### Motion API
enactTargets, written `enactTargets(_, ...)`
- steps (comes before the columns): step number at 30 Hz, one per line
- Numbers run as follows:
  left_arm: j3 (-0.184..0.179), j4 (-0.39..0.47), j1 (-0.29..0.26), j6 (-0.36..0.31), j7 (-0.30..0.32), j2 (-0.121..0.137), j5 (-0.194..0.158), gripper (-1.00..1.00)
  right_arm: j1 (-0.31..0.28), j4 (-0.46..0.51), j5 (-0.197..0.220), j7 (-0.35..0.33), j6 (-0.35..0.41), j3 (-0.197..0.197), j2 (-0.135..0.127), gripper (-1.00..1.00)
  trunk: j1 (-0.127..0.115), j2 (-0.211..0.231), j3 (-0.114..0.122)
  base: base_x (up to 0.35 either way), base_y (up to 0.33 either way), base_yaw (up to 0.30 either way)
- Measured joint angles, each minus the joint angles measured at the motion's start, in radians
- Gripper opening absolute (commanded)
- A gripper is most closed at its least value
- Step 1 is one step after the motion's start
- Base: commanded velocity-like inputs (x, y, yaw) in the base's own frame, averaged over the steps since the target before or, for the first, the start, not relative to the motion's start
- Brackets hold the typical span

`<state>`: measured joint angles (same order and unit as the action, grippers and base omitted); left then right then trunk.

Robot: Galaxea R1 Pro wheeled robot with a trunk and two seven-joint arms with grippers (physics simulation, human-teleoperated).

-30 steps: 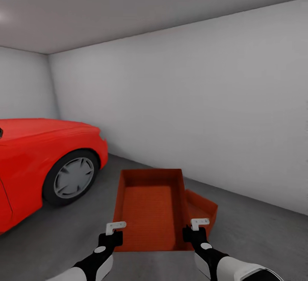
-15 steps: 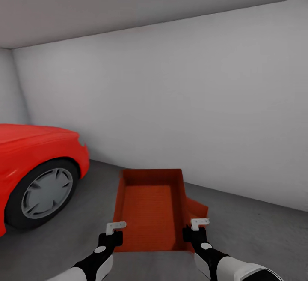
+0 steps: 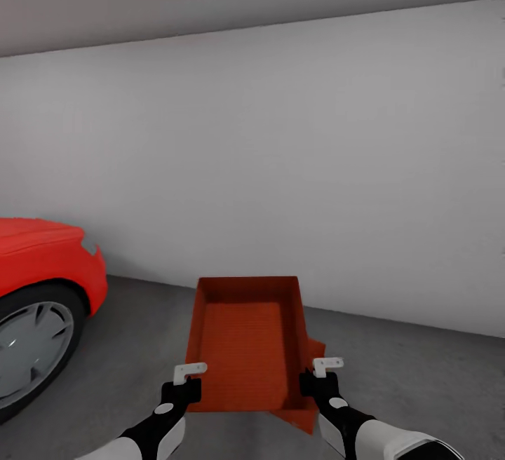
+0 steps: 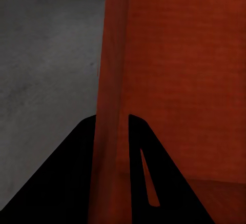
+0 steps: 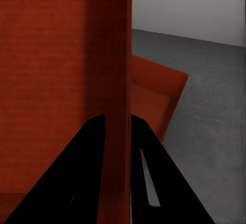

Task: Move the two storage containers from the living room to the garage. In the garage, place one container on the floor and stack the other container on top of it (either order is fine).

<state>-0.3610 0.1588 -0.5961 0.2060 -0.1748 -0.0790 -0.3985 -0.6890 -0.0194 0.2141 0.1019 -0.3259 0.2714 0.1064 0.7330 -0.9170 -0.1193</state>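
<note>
- Storage container [image 3: 245, 337]: an orange-red rectangular bin, open on top, with plain straight walls and a finely ribbed bottom; it is carried in front of the robot, long axis pointing away toward the wall [image 3: 280, 165].
- Second storage container [image 3: 312, 348]: the same orange-red colour, mostly hidden under and to the right of the carried one; in the head view only a corner shows past the carried bin's right wall, and the right wrist view shows part of its open inside [image 5: 154, 96] set at an angle on the floor [image 3: 435, 376].
- Left gripper [image 3: 189, 371]: closed on the near left wall of the carried container, one finger on each side of the wall [image 4: 110, 131].
- Right gripper [image 3: 327, 364]: likewise clamped on the near right wall [image 5: 115, 131].
- Car [image 3: 42, 285]: red, with a grey-spoked front wheel, standing well to the left, apart from both containers.
- Surroundings: pale grey wall ahead, dull grey concrete floor between car and containers.
</note>
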Motion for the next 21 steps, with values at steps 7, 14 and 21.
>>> enactTargets(7, 0.000, 0.000, 0.000, 0.001, 0.000, 0.000, 0.000, -1.00, 0.000, 0.000, 0.000, 0.000, 0.000, 0.000, 0.000, -1.00, 0.000, 0.000, 0.000, 0.321, 0.141, -0.277)
enactTargets(14, 0.000, 0.000, 0.000, 0.000, 0.000, 0.000, 0.000, -1.00, 0.000, 0.000, 0.000, 0.000, 0.000, 0.000, 0.000, -1.00, 0.000, 0.000, 0.000, 0.321, 0.141, -0.278)
enactTargets(21, 0.001, 0.000, 0.000, 0.000, 0.000, 0.000, 0.001, -1.00, 0.000, 0.000, 0.000, 0.000, 0.000, 0.000, 0.000, -1.00, 0.000, 0.000, 0.000, 0.321, 0.141, -0.279)
